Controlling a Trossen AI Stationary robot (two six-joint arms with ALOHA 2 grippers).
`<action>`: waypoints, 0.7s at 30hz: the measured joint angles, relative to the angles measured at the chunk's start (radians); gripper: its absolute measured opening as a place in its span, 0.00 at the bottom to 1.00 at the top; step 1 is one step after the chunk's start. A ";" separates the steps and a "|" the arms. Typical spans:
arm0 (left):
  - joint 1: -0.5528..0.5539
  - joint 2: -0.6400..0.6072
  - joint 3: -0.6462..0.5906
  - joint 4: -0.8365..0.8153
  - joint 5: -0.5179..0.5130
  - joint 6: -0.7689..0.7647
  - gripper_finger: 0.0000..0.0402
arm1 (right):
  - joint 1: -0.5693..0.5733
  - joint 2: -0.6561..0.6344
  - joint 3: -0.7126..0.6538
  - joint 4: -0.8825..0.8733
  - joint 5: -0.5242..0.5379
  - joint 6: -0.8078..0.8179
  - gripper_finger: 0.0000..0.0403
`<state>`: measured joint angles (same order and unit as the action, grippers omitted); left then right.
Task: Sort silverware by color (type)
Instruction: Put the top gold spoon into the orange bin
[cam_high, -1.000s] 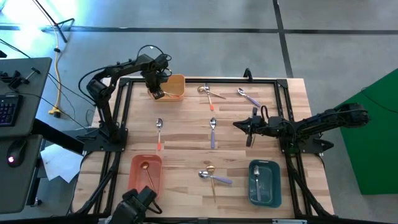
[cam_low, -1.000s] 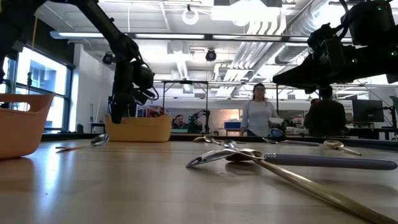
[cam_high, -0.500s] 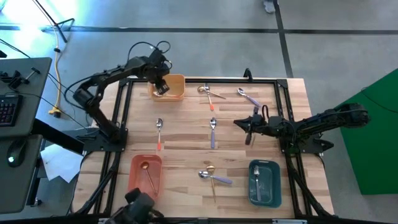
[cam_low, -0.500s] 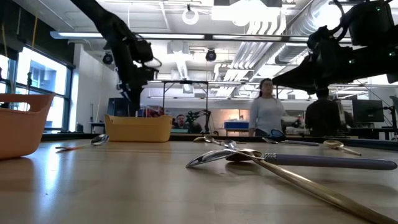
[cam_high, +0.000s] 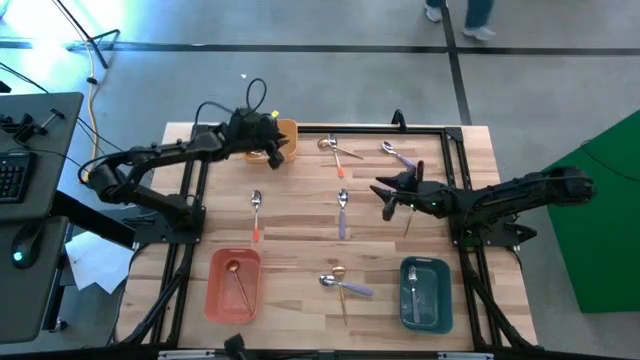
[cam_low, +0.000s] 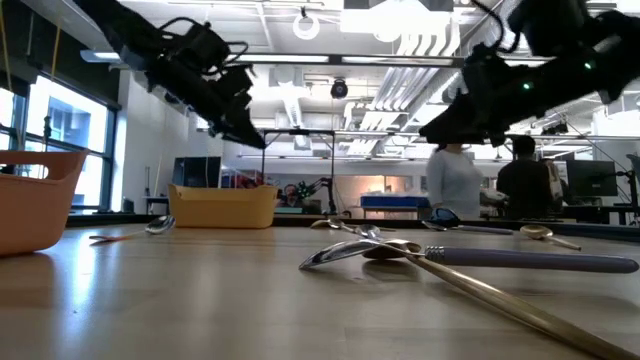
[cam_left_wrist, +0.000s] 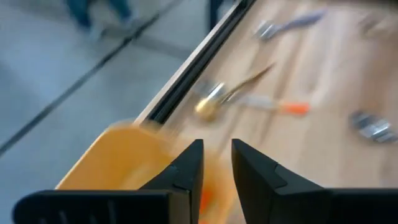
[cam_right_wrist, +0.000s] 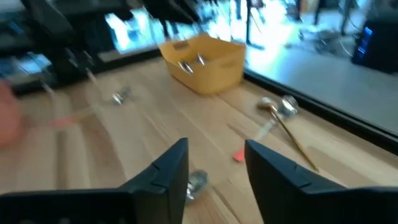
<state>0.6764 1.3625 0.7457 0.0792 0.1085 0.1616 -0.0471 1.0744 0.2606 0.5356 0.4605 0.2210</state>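
Left gripper (cam_high: 272, 152) hovering over the yellow bin (cam_high: 285, 134) at the counter's far edge, jaws slightly parted, empty, right gripper (cam_high: 388, 196) hanging mid-counter, jaws open, holding nothing.

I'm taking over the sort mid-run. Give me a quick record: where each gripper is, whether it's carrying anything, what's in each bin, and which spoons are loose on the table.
left gripper: over the yellow bin, fingers slightly apart, nothing between them
right gripper: above mid-table, fingers apart, empty
red bin: one gold spoon
teal bin: one spoon
yellow bin: spoons inside
loose spoons: pair at far edge, blue-handled spoon, red-handled spoon, centre spoon, crossed pair near front
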 joint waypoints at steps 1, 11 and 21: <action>-0.014 -0.005 -0.027 0.066 0.024 -0.009 0.16 | -0.002 0.000 0.032 -0.072 0.007 0.010 0.38; -0.105 0.000 -0.194 0.502 0.172 -0.122 0.05 | -0.223 0.022 0.289 -0.414 -0.171 -0.066 0.41; -0.112 0.000 -0.289 0.697 0.259 -0.142 0.02 | -0.539 0.365 0.547 -0.502 -0.619 -0.226 0.41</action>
<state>0.5644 1.3624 0.4568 0.7758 0.3678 0.0193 -0.5862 1.4390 0.8075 0.0332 -0.1585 -0.0053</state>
